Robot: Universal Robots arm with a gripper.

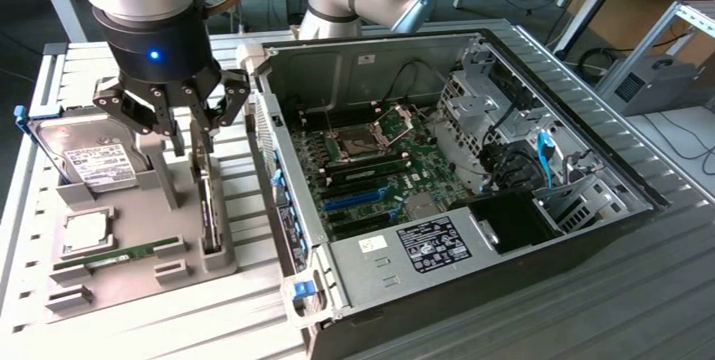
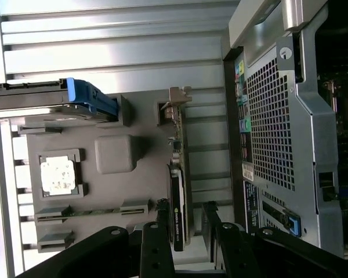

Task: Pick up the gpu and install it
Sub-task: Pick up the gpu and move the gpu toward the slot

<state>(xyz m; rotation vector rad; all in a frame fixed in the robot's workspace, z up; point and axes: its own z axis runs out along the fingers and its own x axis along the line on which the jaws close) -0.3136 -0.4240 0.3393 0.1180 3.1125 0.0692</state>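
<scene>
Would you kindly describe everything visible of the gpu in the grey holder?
The gpu is a thin black card with a grey metal bracket at one end. It stands on edge in the grey holder, beside the computer case. The open gripper straddles it; contact is unclear.

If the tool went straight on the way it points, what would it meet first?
Probably the top edge of the gpu, standing in the grey tray under the open tool; depth is unclear.
</scene>
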